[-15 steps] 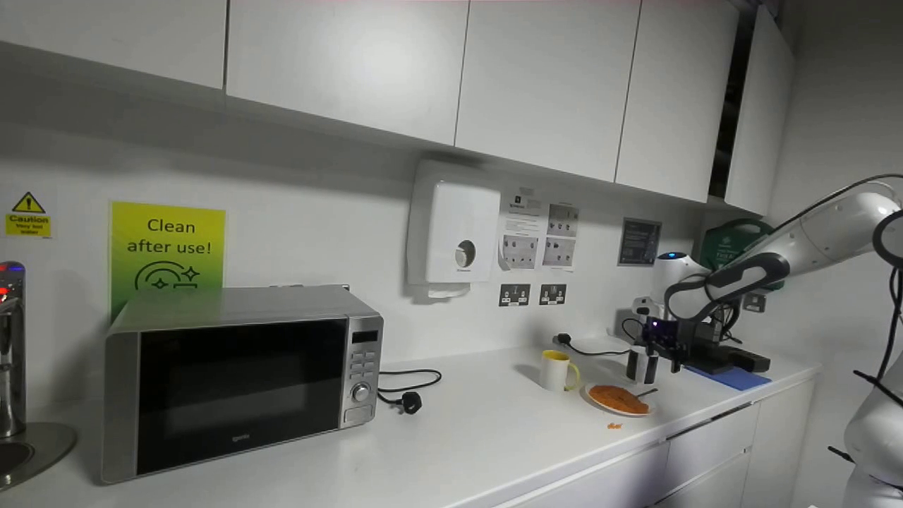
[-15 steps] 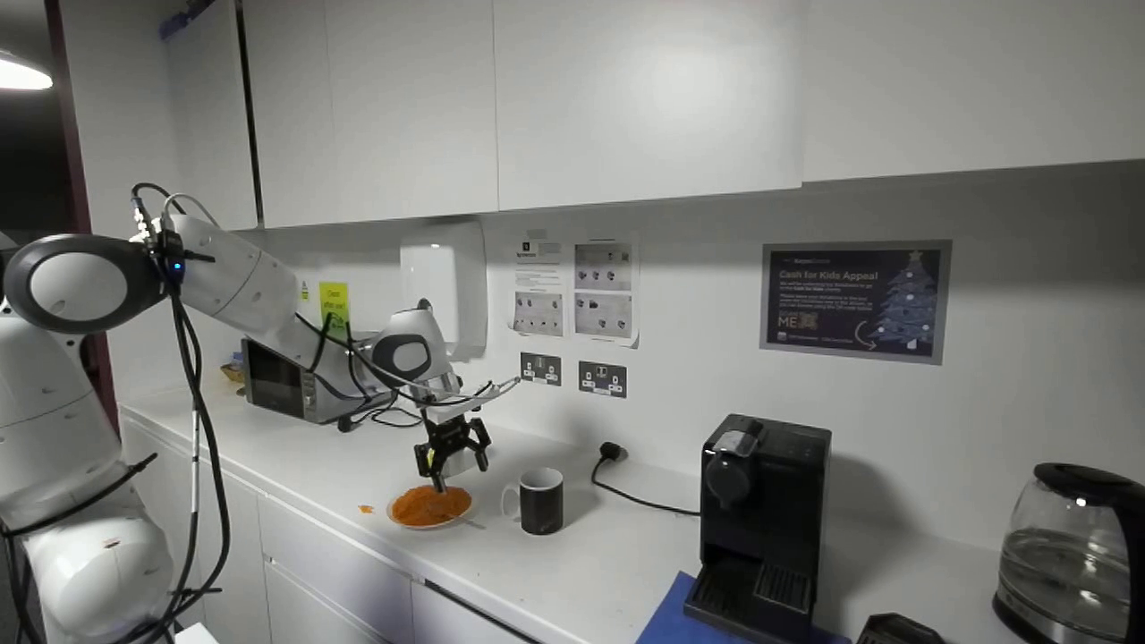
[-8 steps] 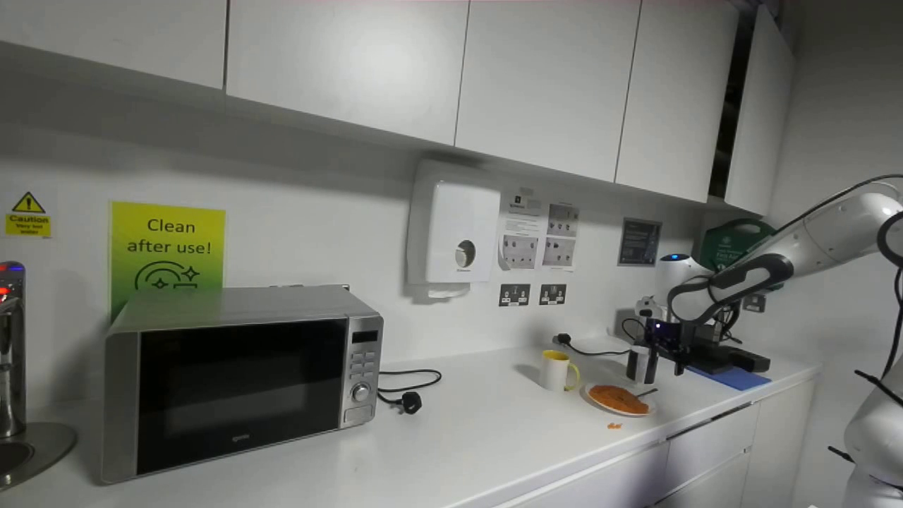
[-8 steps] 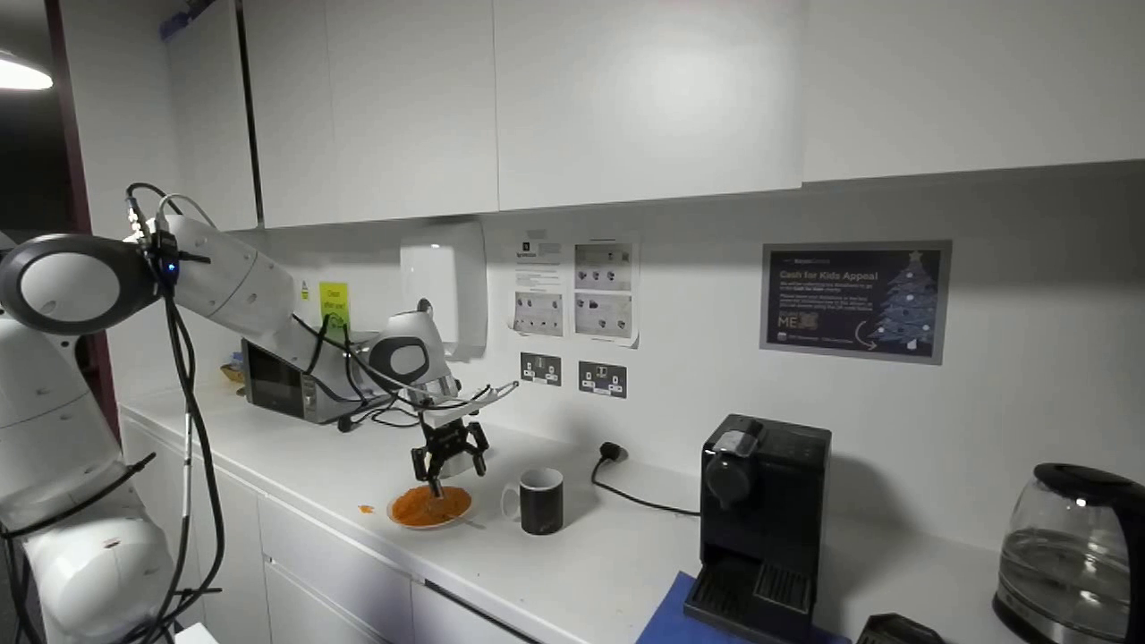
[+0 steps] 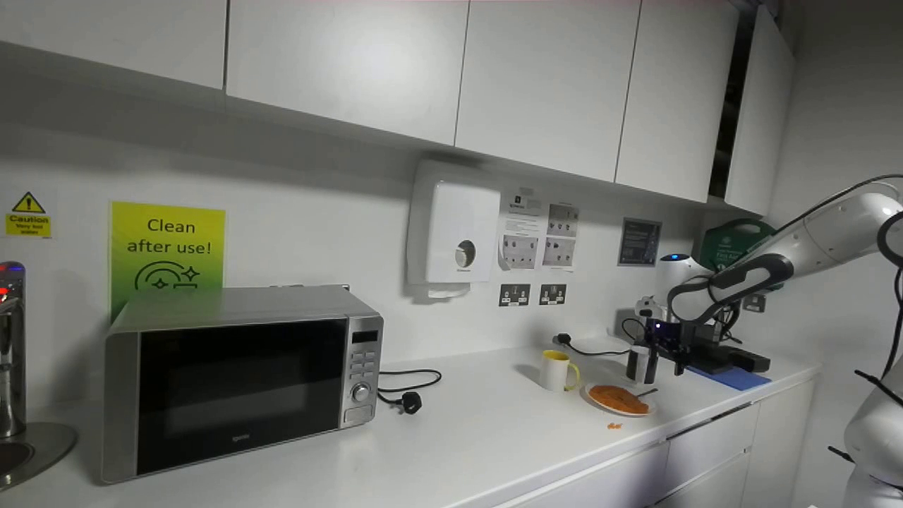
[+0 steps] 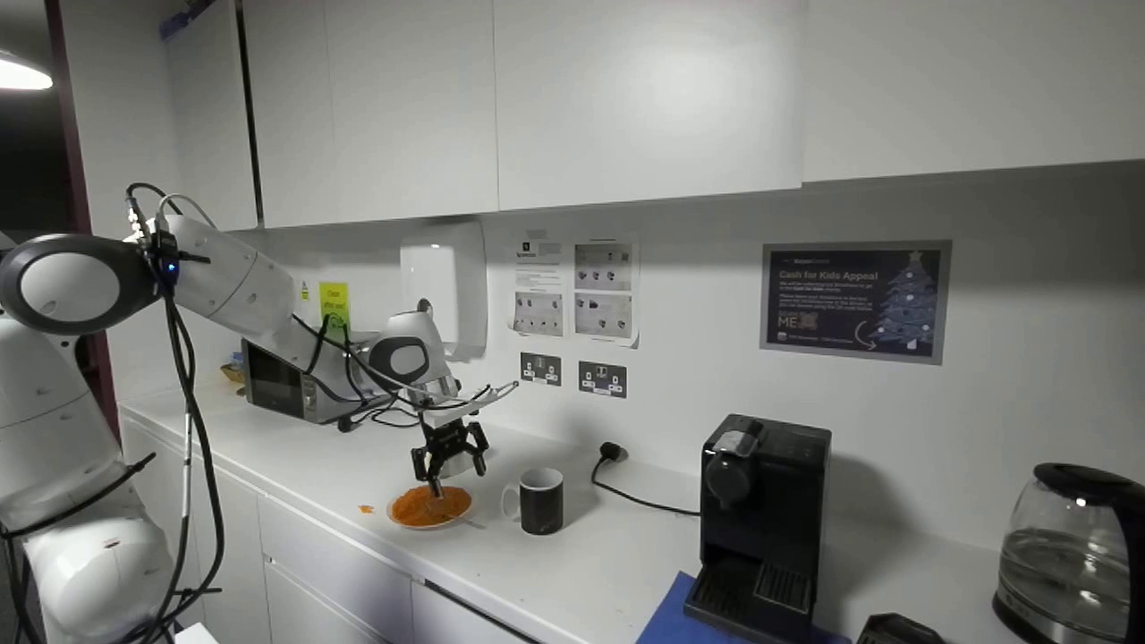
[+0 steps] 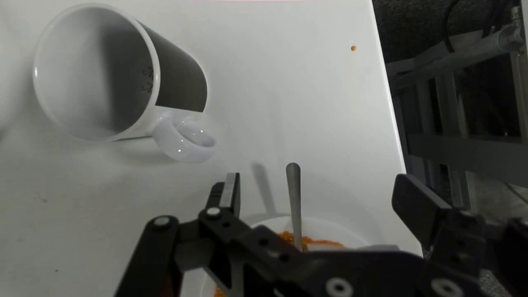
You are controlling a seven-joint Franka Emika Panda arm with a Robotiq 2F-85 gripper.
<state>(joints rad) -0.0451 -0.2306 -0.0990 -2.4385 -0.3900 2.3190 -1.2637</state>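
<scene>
- Slim grey metal cutlery handle (image 7: 293, 185), round-ended, sloping up (head hidden) from orange food (image 5: 615, 399)
- Below the pincer (image 7: 317, 193), showing between its wide-parted jaws

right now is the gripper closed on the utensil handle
No, the gripper stands open, with space visible on both sides of the utensil handle.

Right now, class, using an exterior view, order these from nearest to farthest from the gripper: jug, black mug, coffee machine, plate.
1. Plate: below the gripper.
2. Black mug: to the right of the gripper in the picture.
3. Coffee machine: farther right.
4. Jug: farthest, at the picture's right edge.
</scene>
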